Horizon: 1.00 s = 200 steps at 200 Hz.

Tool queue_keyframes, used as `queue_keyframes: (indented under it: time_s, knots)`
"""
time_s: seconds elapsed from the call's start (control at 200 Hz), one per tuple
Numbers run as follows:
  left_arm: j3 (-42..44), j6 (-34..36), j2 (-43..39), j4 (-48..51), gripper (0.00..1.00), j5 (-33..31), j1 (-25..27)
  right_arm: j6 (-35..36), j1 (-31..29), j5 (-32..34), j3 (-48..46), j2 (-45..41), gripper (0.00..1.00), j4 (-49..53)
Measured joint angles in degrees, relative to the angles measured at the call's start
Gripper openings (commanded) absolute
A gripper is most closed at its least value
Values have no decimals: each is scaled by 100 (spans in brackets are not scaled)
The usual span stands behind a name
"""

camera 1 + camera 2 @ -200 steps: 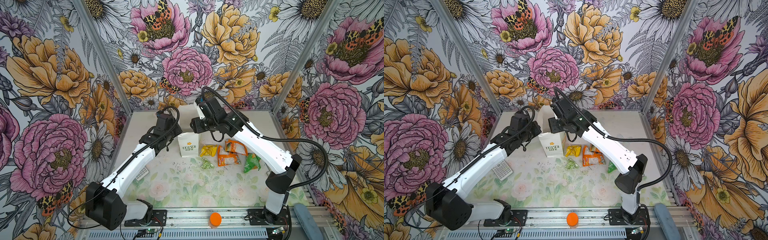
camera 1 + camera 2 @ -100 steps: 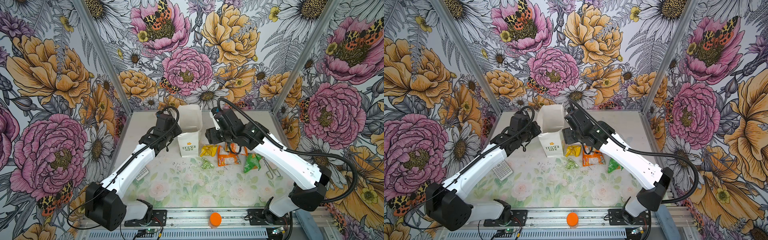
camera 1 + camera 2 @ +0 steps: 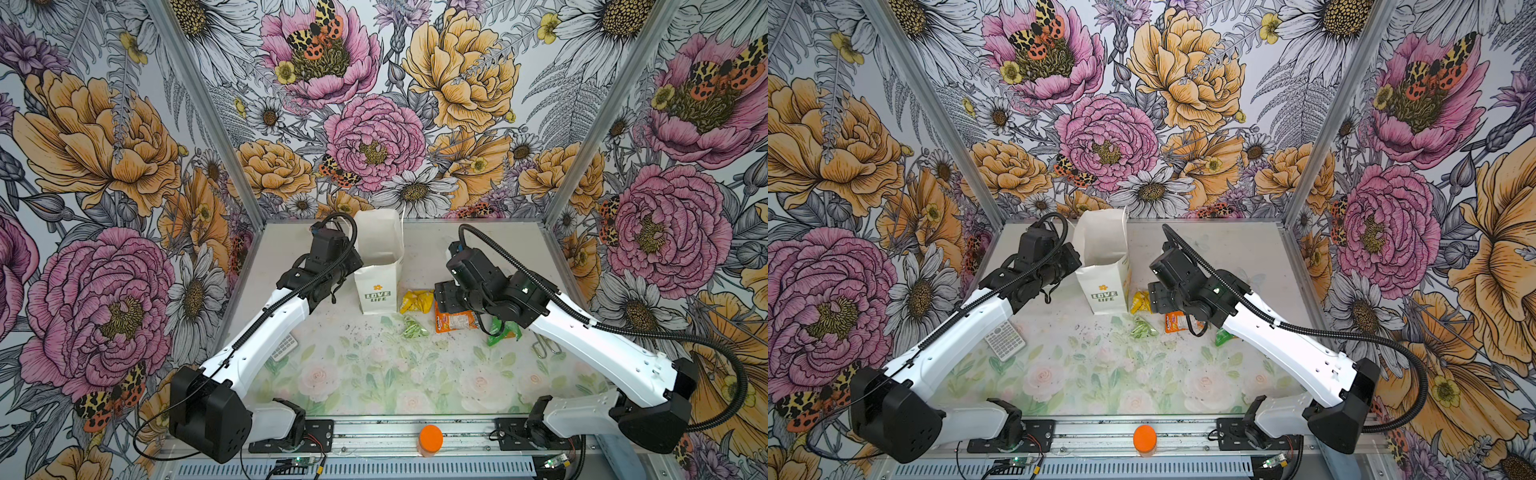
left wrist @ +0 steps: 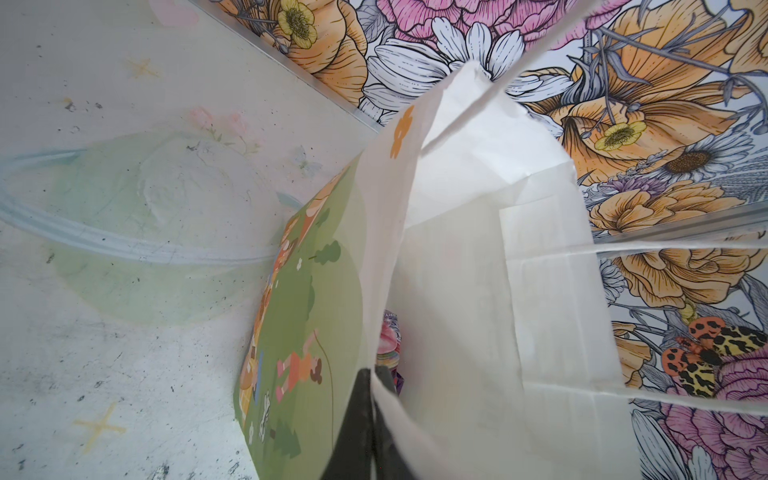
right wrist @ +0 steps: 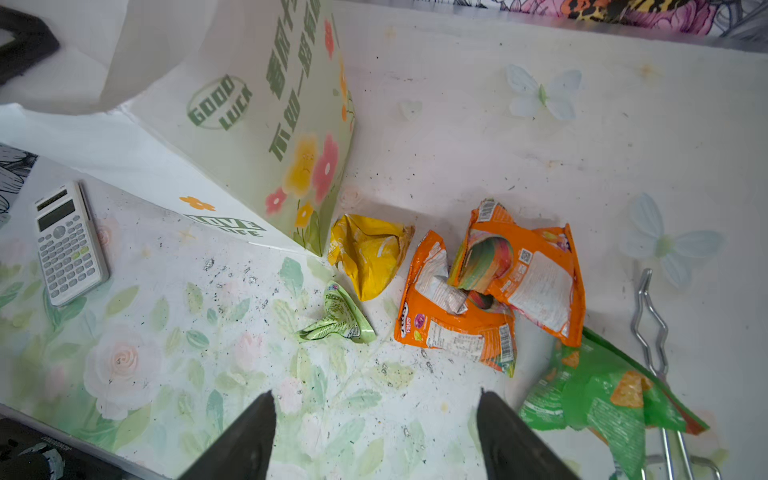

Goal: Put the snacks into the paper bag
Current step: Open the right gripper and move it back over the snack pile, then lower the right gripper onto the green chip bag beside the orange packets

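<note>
In a top view, right gripper [image 3: 444,297] has swung from paper bag [image 3: 377,291] to over snacks [image 3: 457,322] beside it. Left wrist: left gripper [image 4: 371,376] clamps bag rim. Right wrist: jaws wide, empty; light, slippery packets probably favour an edge pinch.

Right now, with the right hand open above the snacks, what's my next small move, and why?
Probably lower the right hand onto the nearer orange packet and close: its jaws are open and empty, and the left hand pinches the paper bag rim.
</note>
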<state>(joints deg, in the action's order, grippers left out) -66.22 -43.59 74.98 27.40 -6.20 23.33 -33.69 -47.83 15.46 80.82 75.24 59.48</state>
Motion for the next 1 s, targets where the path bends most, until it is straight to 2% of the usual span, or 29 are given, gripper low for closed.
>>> queue_keyframes:
  time_s: [0.355,0.821,0.886,1.001]
  knots:
    - [2,0,0,-9,0,26,0,-461,175,125,-726,-422,84,-9]
    - [33,0,0,-66,0,44,-2,-927,1005,-28,-1458,-750,91,-11]
    - [33,0,0,-68,0,72,-24,-973,1113,-52,-1582,-813,96,-13]
    - [46,-2,0,-76,0,98,-61,-1029,1300,-87,-1753,-887,98,-11]
